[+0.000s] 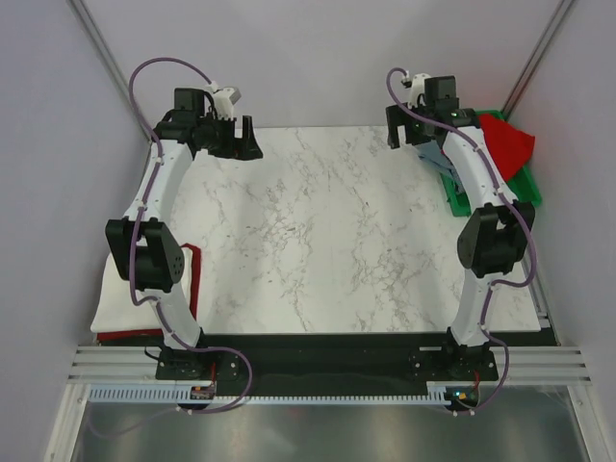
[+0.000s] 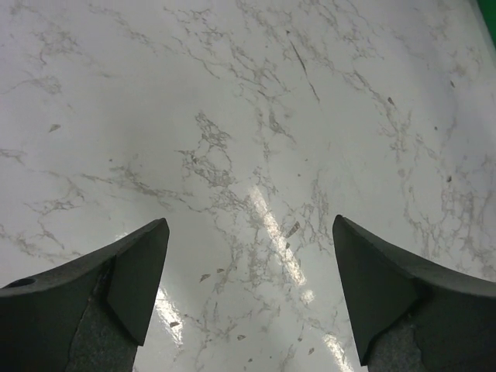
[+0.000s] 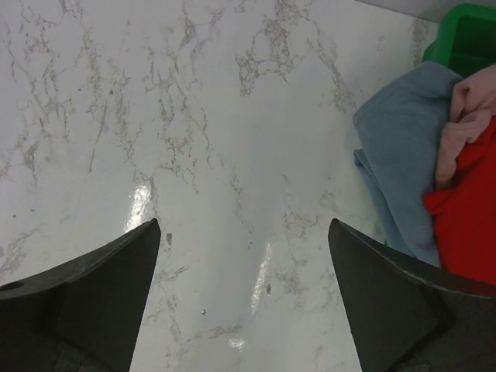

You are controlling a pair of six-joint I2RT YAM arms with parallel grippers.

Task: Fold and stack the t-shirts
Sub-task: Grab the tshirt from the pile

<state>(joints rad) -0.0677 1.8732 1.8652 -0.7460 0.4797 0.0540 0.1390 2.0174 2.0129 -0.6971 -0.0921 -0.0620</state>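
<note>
A bright red t-shirt [image 1: 510,138] lies bunched on the green tray at the far right, with a grey-blue t-shirt [image 1: 439,157] hanging off the tray's left side. In the right wrist view the grey-blue shirt [image 3: 404,155], a pale pink shirt [image 3: 463,116] and the red shirt [image 3: 469,213] pile at the right edge. A flat white shirt [image 1: 120,303] lies over red cloth [image 1: 193,279] at the near left. My left gripper [image 1: 248,142] [image 2: 248,225] is open and empty over bare marble at the far left. My right gripper [image 1: 397,133] [image 3: 242,225] is open and empty, just left of the pile.
The green plastic tray [image 1: 526,185] sits at the table's far right edge, and its corner shows in the right wrist view [image 3: 463,31]. The white marble table [image 1: 327,231] spans the middle. Grey walls close in the back and sides.
</note>
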